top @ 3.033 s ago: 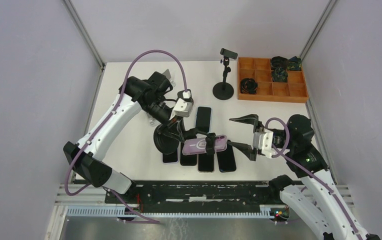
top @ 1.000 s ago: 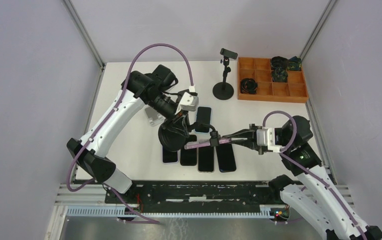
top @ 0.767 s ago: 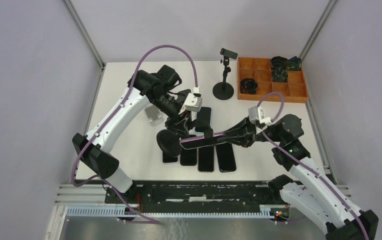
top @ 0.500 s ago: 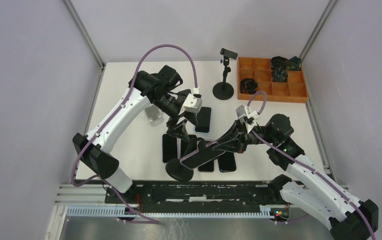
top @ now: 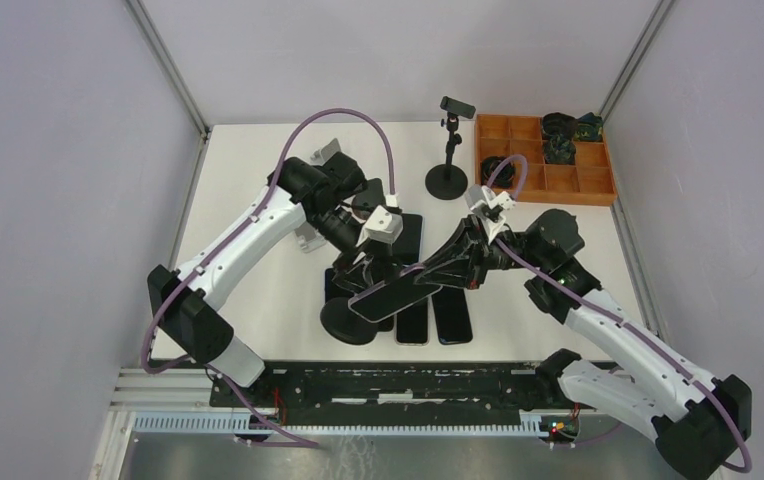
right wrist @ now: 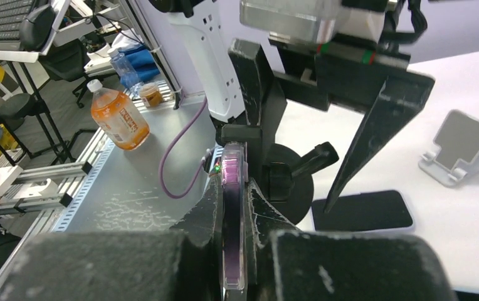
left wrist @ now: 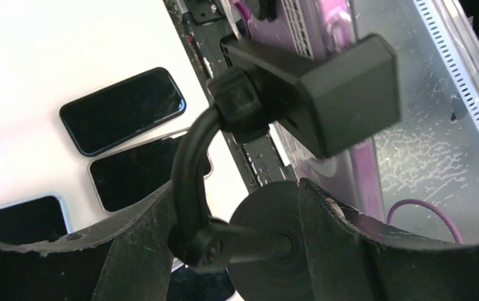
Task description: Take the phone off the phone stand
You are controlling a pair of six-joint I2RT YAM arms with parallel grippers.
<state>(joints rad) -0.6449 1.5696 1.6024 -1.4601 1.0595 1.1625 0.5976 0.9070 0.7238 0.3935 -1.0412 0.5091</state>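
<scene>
My right gripper (top: 426,274) is shut on the purple-cased phone (top: 394,297) and holds it tilted above the table, dark screen up. In the right wrist view the phone (right wrist: 232,238) stands edge-on between the two fingers. The black phone stand (top: 346,322) still hangs on the phone by its clamp (left wrist: 325,94), and its round base is low near the table's front edge. My left gripper (top: 364,270) is open, its fingers (left wrist: 130,251) on either side of the stand's curved neck (left wrist: 188,169) without squeezing it.
Several dark phones (top: 453,318) lie flat under the stand and the held phone. A second black stand (top: 447,160) and a wooden compartment tray (top: 543,185) sit at the back right. A small white stand (top: 308,238) is by the left arm.
My left gripper has let go of the stand's neck and opened. The right gripper has swung the phone up and leftward, and the stand's base moved toward the front edge.
</scene>
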